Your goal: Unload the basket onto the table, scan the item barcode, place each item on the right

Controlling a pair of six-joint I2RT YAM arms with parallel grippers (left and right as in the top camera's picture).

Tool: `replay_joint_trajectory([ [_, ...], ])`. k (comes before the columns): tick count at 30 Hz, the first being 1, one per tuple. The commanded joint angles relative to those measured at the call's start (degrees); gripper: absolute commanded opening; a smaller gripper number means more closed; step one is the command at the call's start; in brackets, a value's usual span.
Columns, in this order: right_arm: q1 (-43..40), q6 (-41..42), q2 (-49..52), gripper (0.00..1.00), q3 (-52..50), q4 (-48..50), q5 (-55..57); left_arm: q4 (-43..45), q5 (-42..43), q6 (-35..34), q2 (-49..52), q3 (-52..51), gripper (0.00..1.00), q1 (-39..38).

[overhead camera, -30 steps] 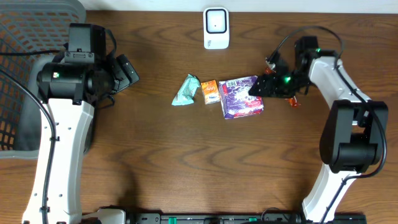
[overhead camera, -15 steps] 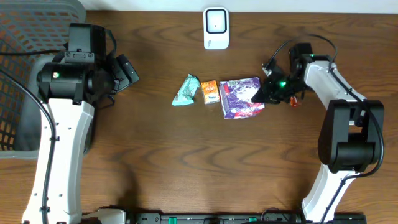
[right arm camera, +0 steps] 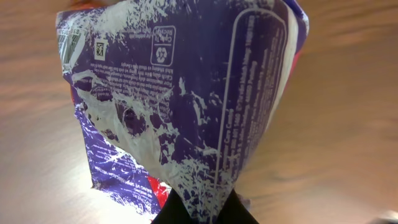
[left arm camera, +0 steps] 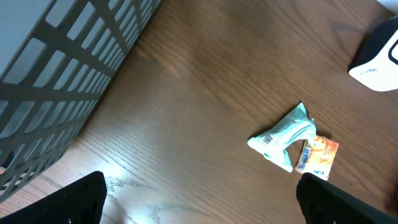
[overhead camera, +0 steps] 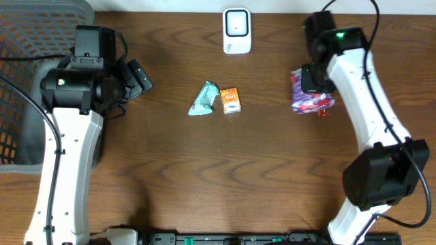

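My right gripper (right arm camera: 202, 210) is shut on the bottom edge of a purple and white snack packet (right arm camera: 186, 106). The packet hangs above the table, and its printed back faces the right wrist camera. From overhead, the packet (overhead camera: 310, 96) sits at the right gripper (overhead camera: 308, 83), right of and below the white scanner (overhead camera: 236, 30) at the table's back edge. A mint green packet (overhead camera: 204, 99) with a barcode and a small orange packet (overhead camera: 230, 100) lie side by side mid-table. My left gripper (overhead camera: 139, 78) stands open and holds nothing.
A grey slatted basket (overhead camera: 34, 41) fills the left side, close to the left arm. In the left wrist view the mint packet (left arm camera: 283, 137), the orange packet (left arm camera: 318, 155) and the scanner's corner (left arm camera: 379, 56) show. A small orange scrap (overhead camera: 321, 112) lies under the purple packet.
The right gripper closed on the purple packet, lifted it off the table and carried it right and back. The left arm has not moved.
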Motion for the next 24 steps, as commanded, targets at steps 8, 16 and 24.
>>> replay_joint_trajectory([
  [8,13.3,8.2,3.7,0.01,-12.7,8.6,20.5,-0.2,-0.5,0.8,-0.1,0.2,0.98,0.1],
  [16,21.6,7.9,4.0,0.5,-9.5,10.1,8.2,-0.2,-0.5,0.8,-0.1,0.2,0.98,0.1],
  [24,13.4,-5.0,4.0,0.82,10.2,1.7,-13.7,-0.2,-0.5,0.8,-0.1,0.2,0.98,0.1],
])
